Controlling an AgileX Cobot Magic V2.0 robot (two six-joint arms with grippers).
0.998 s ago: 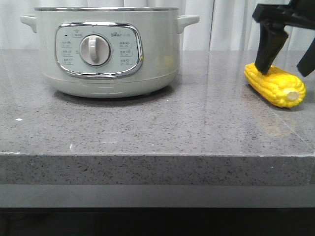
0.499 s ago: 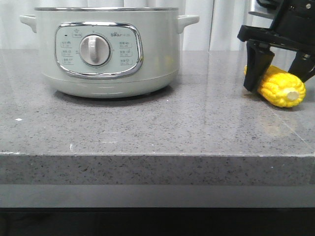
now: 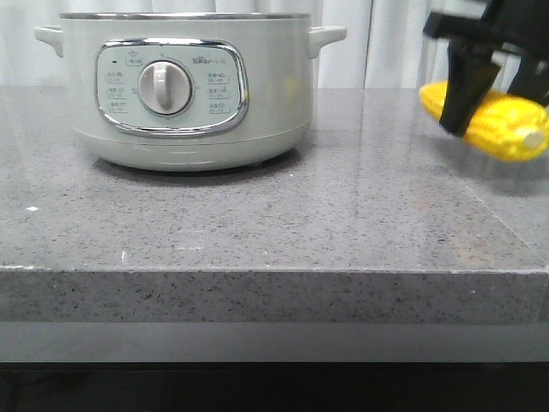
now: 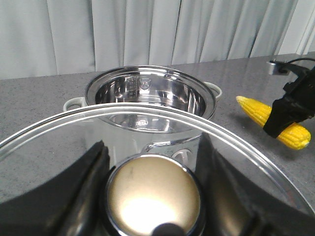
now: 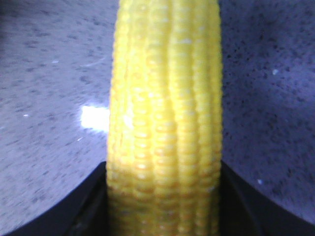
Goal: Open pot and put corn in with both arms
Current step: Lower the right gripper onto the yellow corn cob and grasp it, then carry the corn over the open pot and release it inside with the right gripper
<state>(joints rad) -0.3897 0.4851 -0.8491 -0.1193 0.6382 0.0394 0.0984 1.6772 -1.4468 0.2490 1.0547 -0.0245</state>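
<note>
The pale grey-green pot (image 3: 184, 90) stands at the left of the counter with its white dial facing me. It is open; its shiny steel inside shows in the left wrist view (image 4: 150, 96). My left gripper (image 4: 152, 189) is shut on the gold knob (image 4: 153, 194) of the glass lid (image 4: 59, 130) and holds the lid above and before the pot. It is out of the front view. My right gripper (image 3: 497, 90) is shut on the yellow corn (image 3: 515, 130) and holds it above the counter at the far right. The corn fills the right wrist view (image 5: 165, 123).
The grey speckled stone counter (image 3: 343, 215) runs to a front edge near me. White curtains (image 3: 395, 43) hang behind it. The pot's right side handle (image 3: 328, 36) points toward the corn.
My right gripper came down around the corn, closed on it, and has lifted it off the counter. The pot has not moved.
</note>
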